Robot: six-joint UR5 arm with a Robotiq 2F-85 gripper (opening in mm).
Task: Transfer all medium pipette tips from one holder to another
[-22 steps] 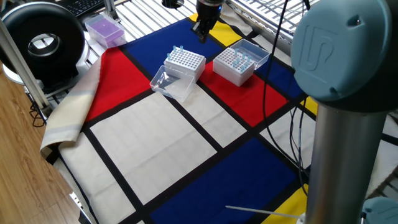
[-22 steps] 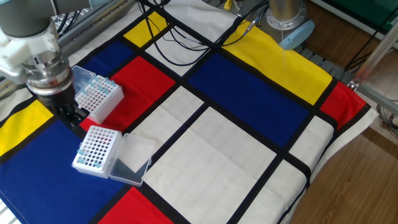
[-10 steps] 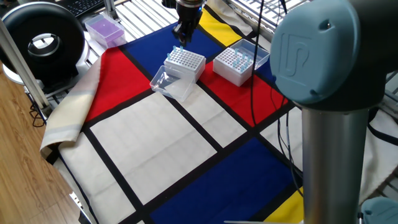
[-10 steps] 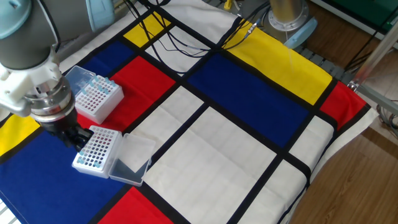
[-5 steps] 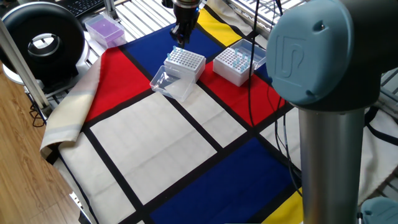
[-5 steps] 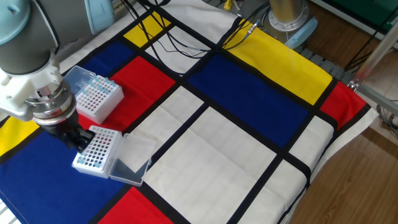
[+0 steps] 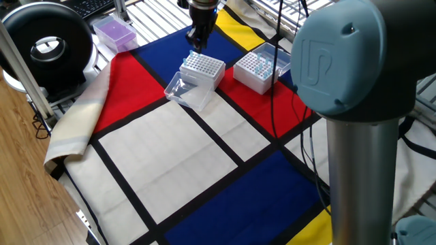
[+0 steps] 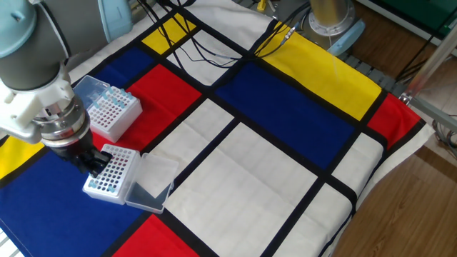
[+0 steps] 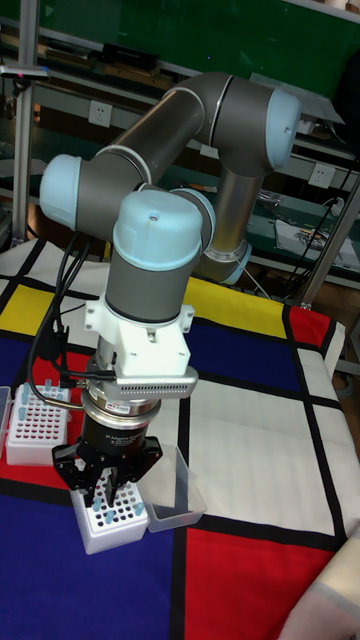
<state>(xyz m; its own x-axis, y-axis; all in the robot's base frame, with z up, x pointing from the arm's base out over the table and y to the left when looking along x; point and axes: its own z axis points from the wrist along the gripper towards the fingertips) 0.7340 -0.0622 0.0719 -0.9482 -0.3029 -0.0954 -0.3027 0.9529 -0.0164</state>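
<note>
Checkered cloth (image 8: 285, 164); medium pipette tips (image 8: 114, 100) upright, points down.

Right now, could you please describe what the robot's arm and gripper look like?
The arm has thick grey metallic tubes joined by rounded pale-blue caps, one embossed with a UR logo. A white angular bracket and a silver ribbed ring sit at the wrist. Below, the gripper is black. Black cables run along the wrist.

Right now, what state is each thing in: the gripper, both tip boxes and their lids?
gripper: low over the near box, open or shut unclear.
near tip box: lid open, lying flat beside it.
far tip box: lid open, blue pipette tips inside.
purple box: closed.
</note>
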